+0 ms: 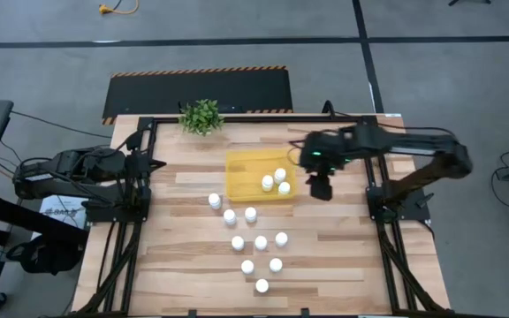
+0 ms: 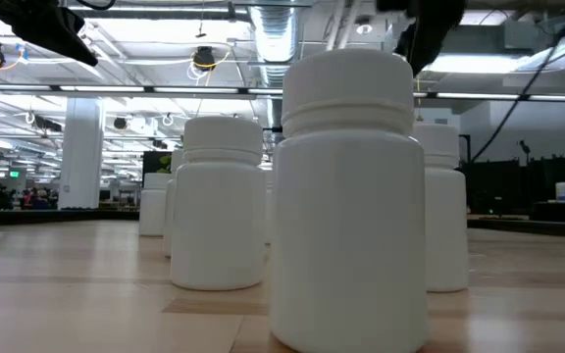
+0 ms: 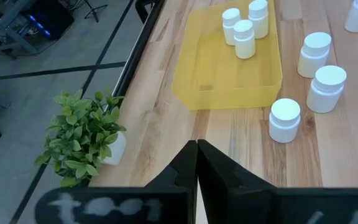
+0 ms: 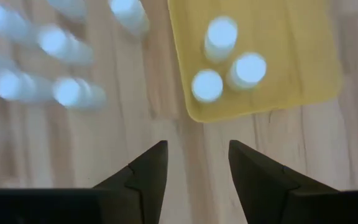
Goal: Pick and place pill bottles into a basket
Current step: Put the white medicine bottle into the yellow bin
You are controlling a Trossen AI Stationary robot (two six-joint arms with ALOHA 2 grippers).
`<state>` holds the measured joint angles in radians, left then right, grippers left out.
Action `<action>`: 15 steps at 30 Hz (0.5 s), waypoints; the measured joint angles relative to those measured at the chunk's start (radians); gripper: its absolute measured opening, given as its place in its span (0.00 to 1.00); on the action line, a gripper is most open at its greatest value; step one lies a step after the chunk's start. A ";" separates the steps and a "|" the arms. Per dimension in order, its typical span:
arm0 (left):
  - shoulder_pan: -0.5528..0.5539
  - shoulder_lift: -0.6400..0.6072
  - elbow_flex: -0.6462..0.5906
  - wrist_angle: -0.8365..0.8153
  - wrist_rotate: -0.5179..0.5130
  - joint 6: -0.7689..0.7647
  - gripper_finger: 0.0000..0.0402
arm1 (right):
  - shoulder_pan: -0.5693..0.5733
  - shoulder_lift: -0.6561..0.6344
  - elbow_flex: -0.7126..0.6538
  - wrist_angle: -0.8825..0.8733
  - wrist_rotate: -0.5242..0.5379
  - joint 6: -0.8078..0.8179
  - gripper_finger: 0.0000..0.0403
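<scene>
I see the basket point(image 1: 246, 177) on the table point(image 1: 343, 252) with three pill bottles point(image 1: 275, 181) inside and nine more standing in front. My right gripper point(image 1: 320, 190) hangs beside its right wall, fingers spread and empty. My left gripper point(image 3: 196, 149) waits pinched together at the table's left edge.

Industrial lab hall: exposed ceiling ducts point(image 2: 273, 34), hanging lights point(image 2: 204, 59), concrete floor point(image 1: 51, 62), hazard-striped mat point(image 1: 197, 93) beside wooden worktable point(image 1: 184, 256).
</scene>
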<state>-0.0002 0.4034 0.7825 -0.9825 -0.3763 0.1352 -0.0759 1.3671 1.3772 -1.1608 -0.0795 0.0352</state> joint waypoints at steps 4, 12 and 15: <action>0.000 0.000 0.000 0.000 0.000 0.000 0.00 | 0.060 -0.176 -0.133 0.107 0.003 0.148 0.37; 0.000 0.000 0.000 0.000 0.000 0.000 0.00 | 0.304 -0.358 -0.473 0.408 0.162 0.440 0.36; 0.000 0.000 0.000 0.000 0.000 0.000 0.00 | 0.381 -0.358 -0.565 0.537 0.209 0.488 0.36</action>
<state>-0.0002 0.4034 0.7826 -0.9825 -0.3760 0.1352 0.3047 1.0090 0.8120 -0.6240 0.1291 0.5232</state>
